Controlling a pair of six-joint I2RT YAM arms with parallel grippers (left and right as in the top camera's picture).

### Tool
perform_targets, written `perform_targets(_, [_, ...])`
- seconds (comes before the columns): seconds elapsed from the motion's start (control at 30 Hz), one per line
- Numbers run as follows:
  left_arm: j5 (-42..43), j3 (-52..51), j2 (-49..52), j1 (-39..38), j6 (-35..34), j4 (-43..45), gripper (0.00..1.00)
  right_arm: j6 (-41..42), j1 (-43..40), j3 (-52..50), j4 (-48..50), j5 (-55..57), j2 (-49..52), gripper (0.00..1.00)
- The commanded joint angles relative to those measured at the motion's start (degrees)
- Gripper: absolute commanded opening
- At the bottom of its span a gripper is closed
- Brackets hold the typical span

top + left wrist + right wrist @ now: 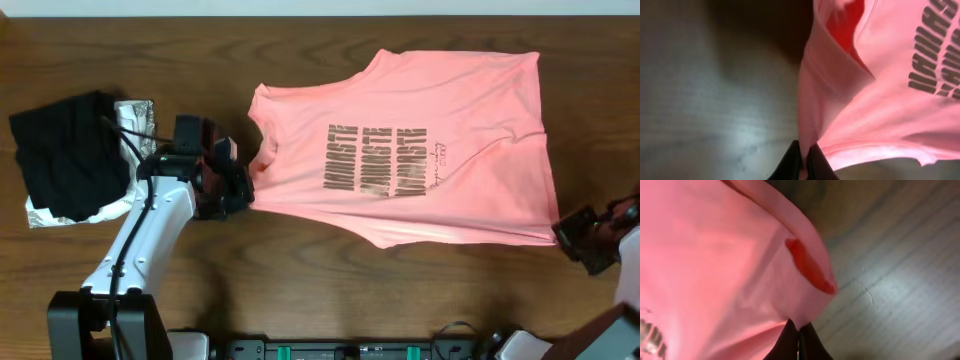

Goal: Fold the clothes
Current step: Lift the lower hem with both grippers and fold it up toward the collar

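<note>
The pink T-shirt (450, 100) lies on the wooden table (300, 290) with its near edge held up, from the middle out toward 3 o'clock. From above I see all of it. Three rows of dark shiny letters (385, 160) run sideways on its chest, and each looks like NAMASTE. A smaller line beside them is too tiny to read.

My left claw (246, 188) is at the shirt's 9 o'clock edge. My right claw (562, 232) is at its 4 o'clock corner.

Only my wrist cameras show the pinches up close. The left claw (805, 162) is squeezed tight on a pink fold, with the darker inside of the neck hole above it. The right claw (799, 342) is squeezed tight on the pink corner.

Far out at 9 o'clock, seen only from above, a black folded garment (65, 150) sits on a silvery-white cloth (135, 112).
</note>
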Motion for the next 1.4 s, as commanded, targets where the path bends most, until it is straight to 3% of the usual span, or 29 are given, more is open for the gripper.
perform_targets(0.0, [-1.0, 0.6, -0.4, 0.5, -0.1, -2.8, 0.06, -0.9, 0.5, -0.1, -1.1, -0.1, -4.3, 0.01])
perform_targets(0.37, [-1.1, 0.6, -2.9, 0.5, -0.1, -5.3, 0.06, -1.3, 0.5, -0.1, -2.4, -0.1, -8.8, 0.01])
perform_targets(0.77, [-8.4, 0.6, -4.2, 0.5, -2.3, 6.0, 0.06, -0.1, 1.3, -0.1, 15.0, -6.4, -8.0, 0.01])
perform_targets(1.37, [-8.4, 0.6, -1.1, 0.5, -2.4, 13.6, 0.06, 3.7, 16.5, -0.1, 34.9, -5.2, 4.8, 0.01])
